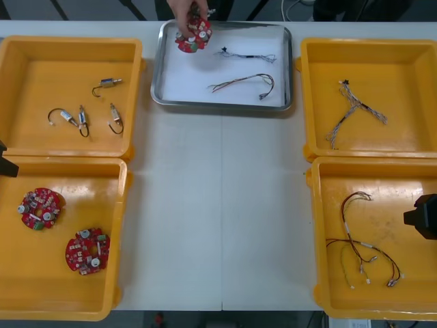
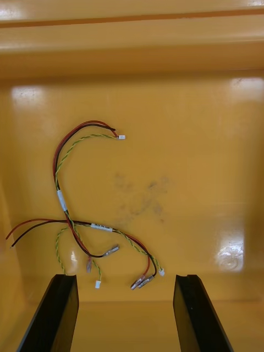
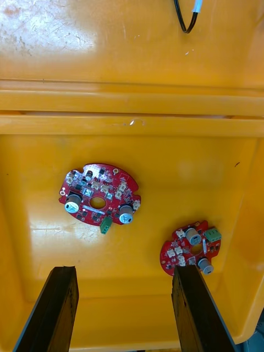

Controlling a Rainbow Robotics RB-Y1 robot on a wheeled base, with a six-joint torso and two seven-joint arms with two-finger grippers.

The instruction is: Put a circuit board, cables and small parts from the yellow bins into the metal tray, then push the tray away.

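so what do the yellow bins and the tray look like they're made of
Yellow bins: probably moulded plastic with a glossy finish. The floors show soft glare patches and scuff marks, and the corners are rounded. Metal tray: its rim is bright and mirror-like, likely steel or aluminium. The inside looks flat white, a liner or a coating, I cannot tell which.

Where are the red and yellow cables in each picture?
Front view: red and yellow cables in the near right yellow bin, beside the right pincer.
Right wrist view: cables just beyond the open right pincer.
Left wrist view: left pincer over circuit boards, another bin.
Shared landmark: the right pincer.
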